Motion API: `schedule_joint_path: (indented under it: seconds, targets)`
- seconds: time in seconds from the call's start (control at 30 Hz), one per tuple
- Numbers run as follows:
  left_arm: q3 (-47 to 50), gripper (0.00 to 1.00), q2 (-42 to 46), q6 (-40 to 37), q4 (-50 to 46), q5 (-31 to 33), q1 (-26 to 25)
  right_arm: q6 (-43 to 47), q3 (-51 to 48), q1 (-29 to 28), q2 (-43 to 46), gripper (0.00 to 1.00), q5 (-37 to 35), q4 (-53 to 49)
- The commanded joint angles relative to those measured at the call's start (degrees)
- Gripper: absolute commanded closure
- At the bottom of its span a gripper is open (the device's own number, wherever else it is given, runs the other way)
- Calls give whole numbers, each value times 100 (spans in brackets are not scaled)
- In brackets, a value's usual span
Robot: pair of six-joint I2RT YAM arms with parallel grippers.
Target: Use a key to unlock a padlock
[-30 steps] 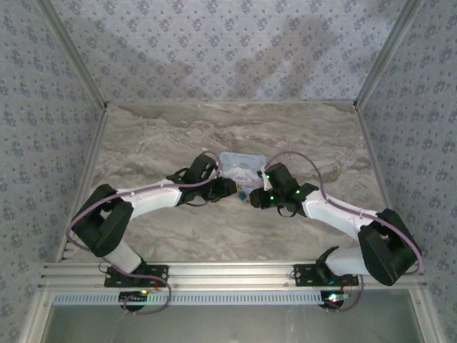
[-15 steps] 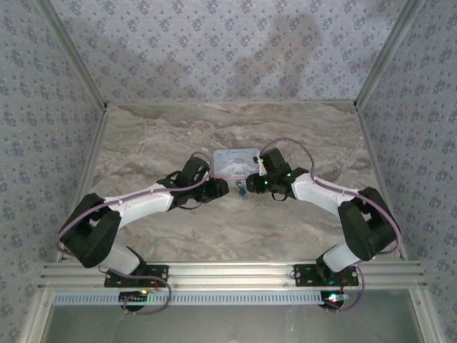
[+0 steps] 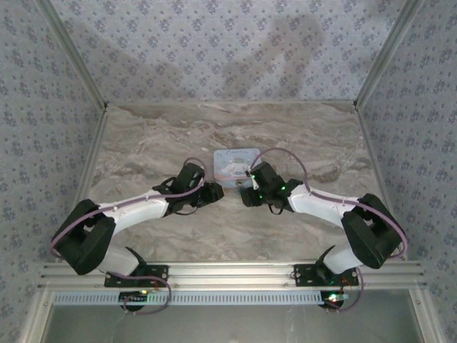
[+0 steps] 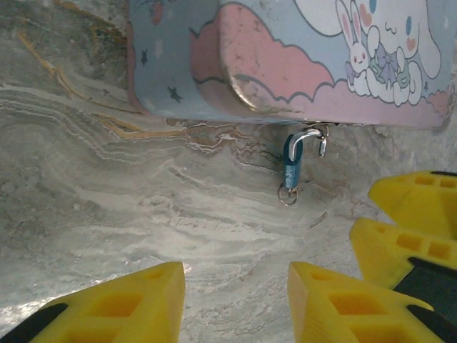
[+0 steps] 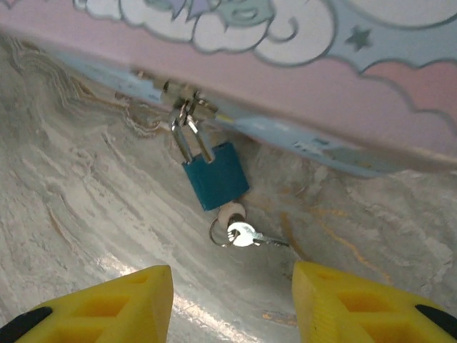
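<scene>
- Right wrist view: right gripper (image 5: pixel 232 286) stands partly open and empty; left gripper (image 4: pixel 235 286) likewise.
- Small blue metal padlock (image 5: pixel 214 184) hangs from the pale blue cartoon tin (image 5: pixel 343 107); a silver key (image 5: pixel 246 234) lies just beneath.
- Risk: fingers shove the tin (seemingly loose), and the key skids away.
- Marbled beige tabletop (image 3: pixel 157 136); floral-papered walls (image 3: pixel 214 50).

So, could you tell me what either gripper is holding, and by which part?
Nothing: the left gripper and right gripper are both open and empty, short of the padlock.
</scene>
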State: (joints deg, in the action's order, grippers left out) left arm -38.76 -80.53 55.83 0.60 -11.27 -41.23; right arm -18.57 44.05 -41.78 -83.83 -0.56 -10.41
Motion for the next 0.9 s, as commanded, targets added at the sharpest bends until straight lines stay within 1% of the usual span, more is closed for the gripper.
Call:
schedule_joint_path:
  seconds: [0.0,0.2,0.53,0.73,0.87]
  targets:
    - [136,57,232,115,212,156,49,47,23,-183,-191,51,-482,125]
    - [262,56,430,138,170,272,46,13,169,-359,-541,51,-813,264]
    - [265,55,461,159,151,292,51,38,494,-488,-1114,52,-1076,278]
    - [255,55,451,165,146,283,46,90,587,-507,-1321,57,-1122,273]
    - [249,55,453,160,139,283,53,140,591,-519,-1405,64,-1138,239]
